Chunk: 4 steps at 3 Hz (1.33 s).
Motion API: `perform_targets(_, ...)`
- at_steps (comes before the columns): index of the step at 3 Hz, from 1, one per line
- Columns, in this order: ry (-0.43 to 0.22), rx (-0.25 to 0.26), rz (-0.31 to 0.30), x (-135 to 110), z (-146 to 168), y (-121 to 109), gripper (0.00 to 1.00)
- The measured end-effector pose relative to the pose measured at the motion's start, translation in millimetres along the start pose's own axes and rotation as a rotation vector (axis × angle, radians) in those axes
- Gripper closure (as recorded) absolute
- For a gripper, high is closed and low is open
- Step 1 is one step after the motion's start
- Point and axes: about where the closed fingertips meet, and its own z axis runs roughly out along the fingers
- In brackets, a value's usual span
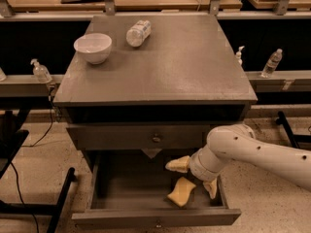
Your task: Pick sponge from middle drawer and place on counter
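The yellow sponge (181,191) lies flat on the floor of the open middle drawer (126,191), towards its right front. My gripper (194,177) hangs over the drawer just above and right of the sponge, on a white arm (252,153) that reaches in from the right. Its pale yellow fingers (178,164) are spread, one behind the sponge and one to its right, with nothing between them. The grey counter (170,62) is the cabinet top above the drawer.
A white bowl (93,47) and a plastic bottle (138,32) lying on its side sit at the counter's back left. A shut drawer front with a round knob (156,139) is above the open drawer. Bottles (271,62) stand on side rails. A black stand leg (60,203) is at left.
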Motion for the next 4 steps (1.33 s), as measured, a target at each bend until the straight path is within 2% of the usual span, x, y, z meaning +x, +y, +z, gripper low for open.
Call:
perform_targets(1, 0.007, -0.070, -0.057, -5.0, 19.7, 1.3, 0.00)
perform_targets(2, 0.016, -0.183, -0.151, -4.7, 64.1, 15.9, 0.00)
perform_targets(3, 0.026, -0.225, -0.236, 7.7, 101.3, 30.6, 0.00)
perform_targets(4, 0.049, -0.221, -0.330, 19.6, 123.2, 28.3, 0.00)
